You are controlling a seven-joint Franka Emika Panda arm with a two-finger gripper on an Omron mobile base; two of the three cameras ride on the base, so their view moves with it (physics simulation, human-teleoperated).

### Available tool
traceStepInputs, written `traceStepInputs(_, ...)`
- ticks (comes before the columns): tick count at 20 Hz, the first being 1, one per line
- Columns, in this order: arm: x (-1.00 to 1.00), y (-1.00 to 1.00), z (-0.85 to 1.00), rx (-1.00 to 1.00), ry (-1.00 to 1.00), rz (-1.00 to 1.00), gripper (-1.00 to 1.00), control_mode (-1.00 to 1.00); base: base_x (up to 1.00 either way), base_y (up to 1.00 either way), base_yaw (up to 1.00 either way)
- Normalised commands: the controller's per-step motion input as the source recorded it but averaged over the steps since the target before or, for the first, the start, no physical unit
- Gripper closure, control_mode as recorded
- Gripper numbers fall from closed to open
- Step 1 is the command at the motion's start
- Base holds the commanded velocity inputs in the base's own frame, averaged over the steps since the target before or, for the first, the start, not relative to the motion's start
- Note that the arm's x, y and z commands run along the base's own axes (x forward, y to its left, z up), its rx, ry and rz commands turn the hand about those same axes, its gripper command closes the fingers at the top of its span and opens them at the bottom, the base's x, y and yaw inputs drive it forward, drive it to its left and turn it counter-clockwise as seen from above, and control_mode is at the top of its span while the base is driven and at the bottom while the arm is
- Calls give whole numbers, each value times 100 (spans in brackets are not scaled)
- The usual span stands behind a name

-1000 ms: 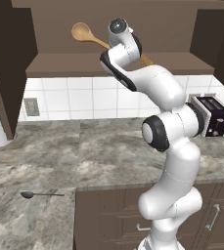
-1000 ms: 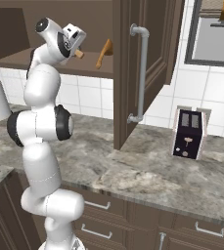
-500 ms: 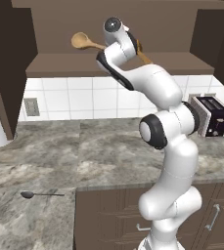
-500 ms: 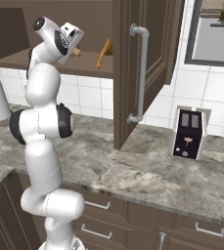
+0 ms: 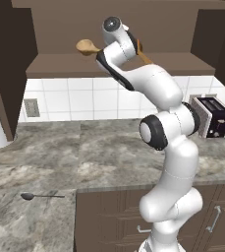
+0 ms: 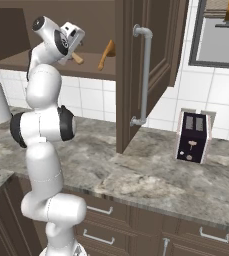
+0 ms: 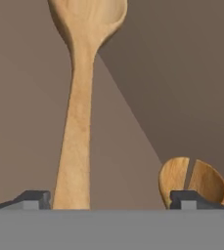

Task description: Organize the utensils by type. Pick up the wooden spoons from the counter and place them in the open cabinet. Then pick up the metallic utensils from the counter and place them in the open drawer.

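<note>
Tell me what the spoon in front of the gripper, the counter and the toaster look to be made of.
Spoon: apparently wood, matte tan with faint lengthwise grain. Counter: looks like stone, grey-brown marbled veining, slight sheen, thick edge. Toaster: likely metal or plastic, dark front panel with pale casing; the rendering leaves it open.

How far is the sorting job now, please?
One wooden spoon already leans in the open cabinet. The open hand has the second spoon between its fingertips over the shelf. The dark utensil lies on the counter, not yet put in the drawer.
</note>
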Motion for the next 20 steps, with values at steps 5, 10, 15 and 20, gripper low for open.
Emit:
traceStepInputs(5,-30,0,0,0,-3,0,-100,-100,0,0,0)
traceStepInputs(10,-76,0,0,0,-9,-2,-100,-100,0,0,0)
traceStepInputs(15,-97,0,0,0,-4,-6,-100,-100,0,0,0)
traceStepInputs(20,-100,-1,0,2,-7,-16,-100,-100,0,0,0)
